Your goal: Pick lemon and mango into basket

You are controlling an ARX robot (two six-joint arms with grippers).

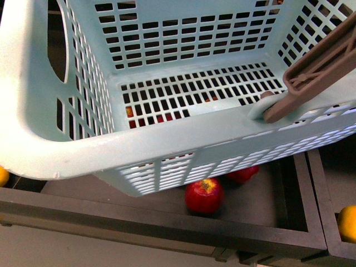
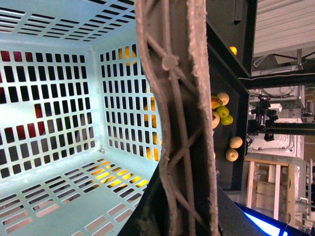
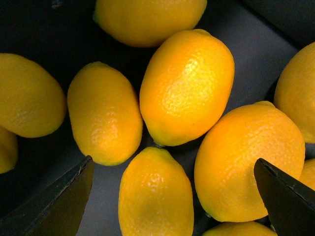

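Note:
The teal basket (image 1: 167, 139) fills the front view, lifted above the dark crates, with nothing showing inside it. My left gripper (image 2: 173, 216) is shut on its brown-grey handle (image 2: 177, 113); that handle (image 1: 317, 67) also shows at the right rim in the front view. Close below my right gripper (image 3: 172, 199), several yellow lemons lie packed in a dark bin. The gripper is open, with one lemon (image 3: 155, 196) between its black fingertips (image 3: 69, 199) and a bigger lemon (image 3: 248, 162) beside it. No mango can be made out.
Red apples (image 1: 204, 194) lie in a dark wooden crate (image 1: 167, 222) under the basket. Orange-yellow fruit (image 1: 347, 222) sits in the crate to the right. Pale and green fruits (image 2: 224, 110) lie in a far bin in the left wrist view.

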